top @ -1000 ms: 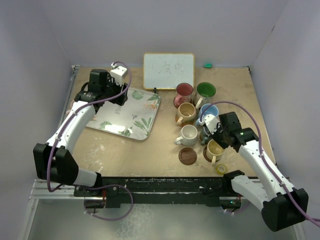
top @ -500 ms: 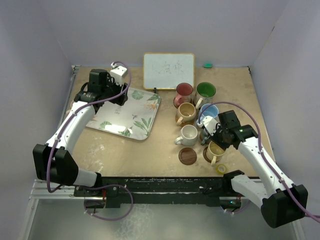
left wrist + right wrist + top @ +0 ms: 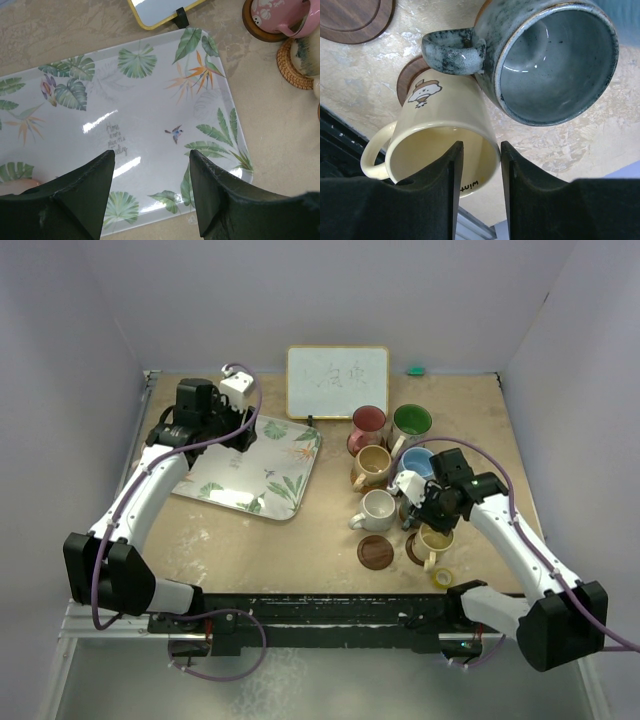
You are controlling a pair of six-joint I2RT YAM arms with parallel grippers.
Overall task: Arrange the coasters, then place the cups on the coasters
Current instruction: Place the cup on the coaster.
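Cups [image 3: 378, 508] crowd the right half of the bench [image 3: 250, 540], where my right arm bends over them. Its end effector [image 3: 481, 150] is slightly spread, pinching nothing, above the yellow mug [image 3: 440, 145], which sits on a brown coaster [image 3: 407, 80] just beside the grey mug [image 3: 545, 60]. Since a second ago that wrist has stayed over the yellow mug, my left end effector [image 3: 152, 160] stays spread over the leaf tray [image 3: 150, 100], and bare bench lies between tray and cups, with the yellow mug near the front edge.
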